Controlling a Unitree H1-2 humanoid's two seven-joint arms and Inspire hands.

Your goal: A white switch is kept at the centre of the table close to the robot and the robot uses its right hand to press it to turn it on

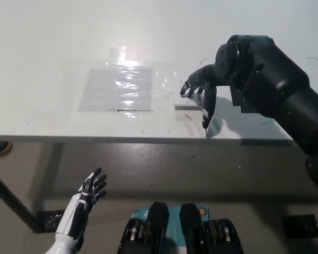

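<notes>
Two hands in view, only one at work. Nearest the camera, the white left hand (pixel 87 197) hangs below the table edge at lower left, fingers spread, holding nothing; it looks parked out of the way so the right arm has the workspace.

Next out: near edge of the white table (pixel 53 47), with a few dark scuff marks close to the rim.

On the table, centre-right and close to the robot's side, sits the white switch (pixel 186 98). Most of it is hidden under the black right hand (pixel 200 87); only a pale strip at its near edge shows. The right hand is loose, fingers extended and grasping nothing, fingertips (pixel 184 90) lowered over the switch's top and one digit trailing down toward the table rim. Contact with the switch seems unlikely but cannot be ruled out from this angle. Extended fingers suit a downward press rather than a grip.

Left of the switch, a glossy taped plastic sheet (pixel 119 87) lies flat, apart from the hand.
</notes>
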